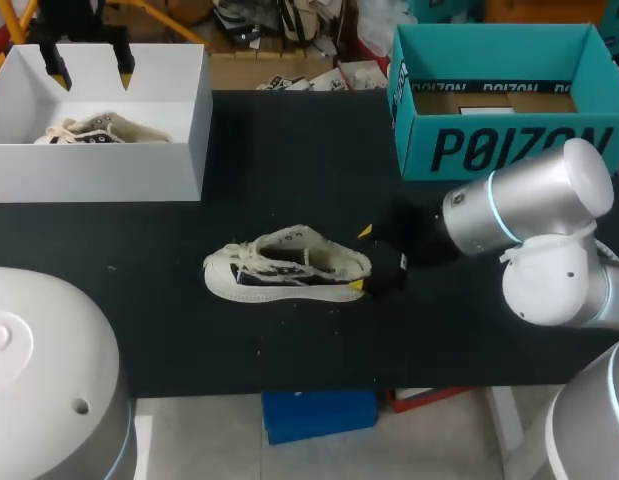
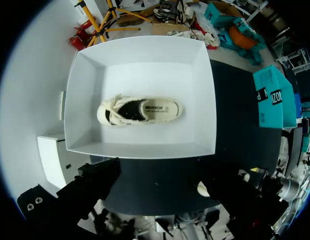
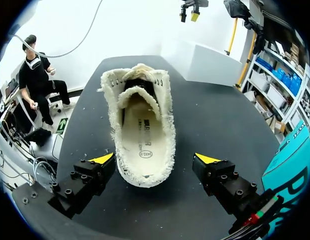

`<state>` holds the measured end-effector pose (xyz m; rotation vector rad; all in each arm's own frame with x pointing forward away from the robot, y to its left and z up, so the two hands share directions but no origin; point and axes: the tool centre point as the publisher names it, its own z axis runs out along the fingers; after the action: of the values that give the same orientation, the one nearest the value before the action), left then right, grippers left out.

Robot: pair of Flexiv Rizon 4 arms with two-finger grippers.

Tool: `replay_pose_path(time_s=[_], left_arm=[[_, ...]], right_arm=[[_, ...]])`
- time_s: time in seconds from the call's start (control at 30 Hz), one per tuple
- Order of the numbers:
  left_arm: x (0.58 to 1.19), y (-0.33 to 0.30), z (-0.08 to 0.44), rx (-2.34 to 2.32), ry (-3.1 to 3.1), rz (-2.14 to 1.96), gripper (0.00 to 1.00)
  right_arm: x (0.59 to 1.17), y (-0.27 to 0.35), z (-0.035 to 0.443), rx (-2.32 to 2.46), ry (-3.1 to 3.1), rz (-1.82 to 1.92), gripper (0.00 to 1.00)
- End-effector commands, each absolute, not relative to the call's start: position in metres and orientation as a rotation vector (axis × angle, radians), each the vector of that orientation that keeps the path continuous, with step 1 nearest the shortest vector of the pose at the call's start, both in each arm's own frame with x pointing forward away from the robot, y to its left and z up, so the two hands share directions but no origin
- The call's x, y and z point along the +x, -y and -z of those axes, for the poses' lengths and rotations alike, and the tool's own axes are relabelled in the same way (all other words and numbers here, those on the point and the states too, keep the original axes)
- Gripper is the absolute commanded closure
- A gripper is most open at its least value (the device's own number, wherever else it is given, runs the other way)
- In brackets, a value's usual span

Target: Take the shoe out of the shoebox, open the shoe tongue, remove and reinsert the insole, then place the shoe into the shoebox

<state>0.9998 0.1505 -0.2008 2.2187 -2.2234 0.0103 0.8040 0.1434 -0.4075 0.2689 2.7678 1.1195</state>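
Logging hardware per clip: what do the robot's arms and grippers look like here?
Both arms are silver-grey with rounded joint housings; the right arm shows a pale blue ring at a joint, the left arm small holes in its shell. The left gripper and right gripper each have two black blocky fingers with screw heads and bright yellow wedge tips.

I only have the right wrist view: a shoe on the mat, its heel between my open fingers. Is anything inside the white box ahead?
Observer: Yes, a second shoe sits sole down in the middle of the white box.
Operator: Does it have its insole?
Observer: It does. The left wrist view looks straight down into it, and the insole lies flat inside.
Operator: And the teal box beside me?
Observer: The teal box holds no shoe; the head view shows only a white piece on its brown floor.
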Motion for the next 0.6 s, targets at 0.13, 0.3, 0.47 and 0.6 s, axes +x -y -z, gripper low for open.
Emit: replay_pose_path(time_s=[0.13,0.3,0.47,0.6], left_arm=[[1.0,-0.151,0.2,2.219,2.223,-0.006,0.0],[1.0,-0.151,0.2,2.219,2.223,-0.006,0.0],[1.0,-0.151,0.2,2.219,2.223,-0.006,0.0],[1.0,-0.151,0.2,2.219,2.223,-0.006,0.0]], right_arm=[[0.805,-0.154,0.417,0.27,-2.767,-1.153,0.0],[0.8,-0.158,0.422,0.278,-2.772,-1.17,0.0],[0.797,-0.16,0.424,0.287,-2.777,-1.175,0.0],[0.796,-0.16,0.427,0.292,-2.778,-1.177,0.0]])
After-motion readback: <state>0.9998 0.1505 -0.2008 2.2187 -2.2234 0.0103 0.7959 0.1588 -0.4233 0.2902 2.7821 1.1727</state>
